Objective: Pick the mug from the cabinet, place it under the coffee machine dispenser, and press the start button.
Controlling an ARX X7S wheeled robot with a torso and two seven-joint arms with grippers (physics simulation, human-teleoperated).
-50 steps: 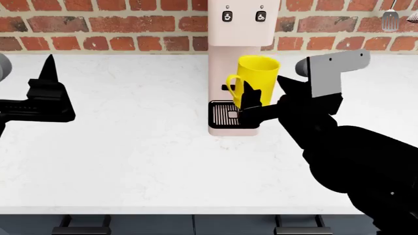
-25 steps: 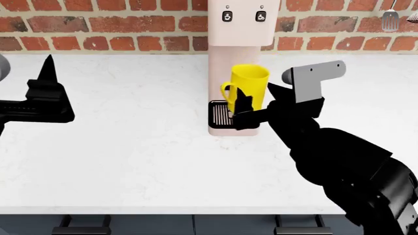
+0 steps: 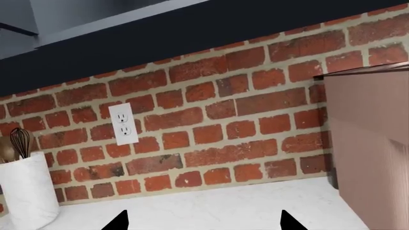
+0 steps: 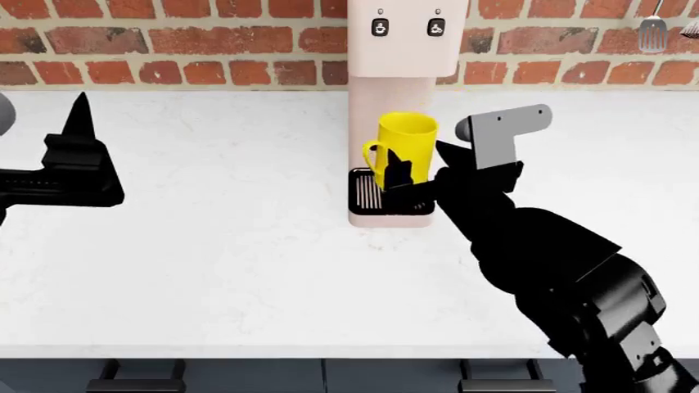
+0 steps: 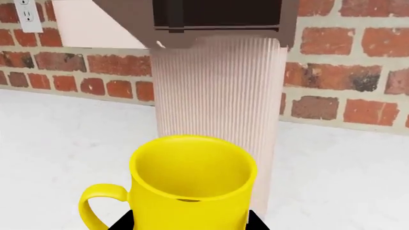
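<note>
The bright yellow mug (image 4: 405, 141) stands upright over the black slotted drip tray (image 4: 368, 195) of the pale pink coffee machine (image 4: 407, 57), its handle pointing left. My right gripper (image 4: 413, 168) is shut on the mug, one finger on each side of its body. In the right wrist view the mug (image 5: 191, 184) fills the lower middle, under the machine's overhanging head (image 5: 217, 21) and in front of its ribbed column (image 5: 221, 91). Two small buttons (image 4: 407, 27) sit on the machine's front. My left gripper (image 4: 82, 139) is open and empty, far left above the counter.
White marble counter (image 4: 218, 262) runs along a red brick wall (image 4: 164, 41). The left wrist view shows a wall outlet (image 3: 123, 123), a white utensil holder with a whisk (image 3: 26, 191) and a copper-coloured block (image 3: 374, 143). Dark drawer fronts (image 4: 142, 378) lie below the counter edge.
My right gripper has moved left and down with the mug, bringing it from the machine's right side to above the drip tray. The left arm has not moved.
</note>
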